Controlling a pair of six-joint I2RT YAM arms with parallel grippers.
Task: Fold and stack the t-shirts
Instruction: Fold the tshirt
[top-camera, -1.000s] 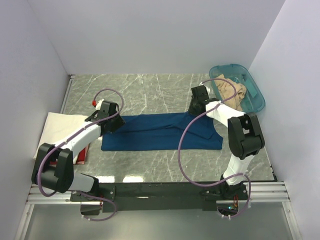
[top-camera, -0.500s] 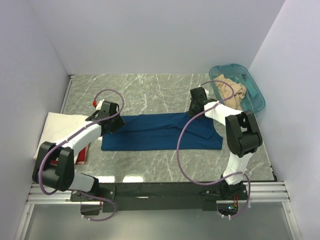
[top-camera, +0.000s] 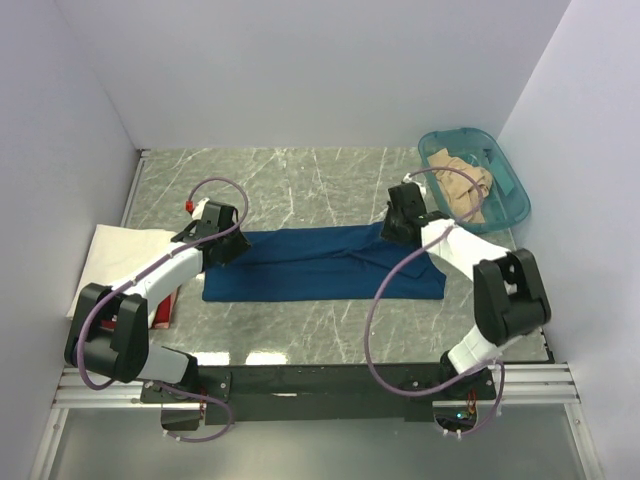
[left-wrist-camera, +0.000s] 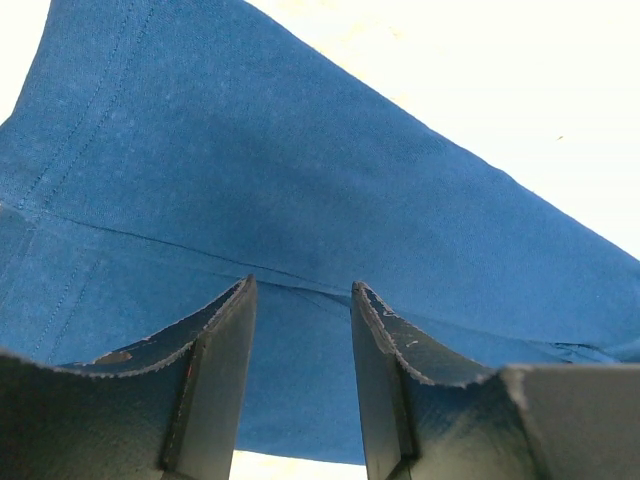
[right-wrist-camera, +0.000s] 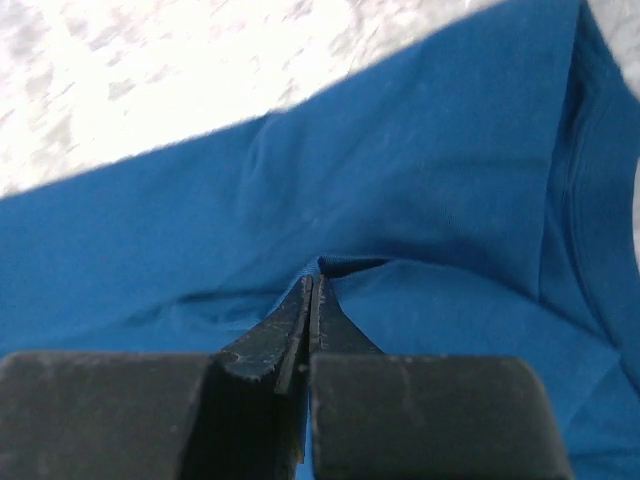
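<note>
My right claw (right-wrist-camera: 312, 285) pinches the one navy t-shirt (top-camera: 300, 265) mid worktop (top-camera: 300, 185); my left claw (left-wrist-camera: 300, 290) hangs spread over it. One cream t-shirt (top-camera: 115, 255) lies at the left edge, one tan t-shirt (top-camera: 462, 185) in the tub (top-camera: 512, 205).

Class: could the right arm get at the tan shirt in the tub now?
Probably yes: the tan shirt lies in the teal tub close beside the right gripper, nothing between. But it is shut on the navy shirt and must release first.

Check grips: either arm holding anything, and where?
Right gripper pinches a fold of the navy t-shirt inside its far edge. Left gripper open over it, holding nothing.
</note>
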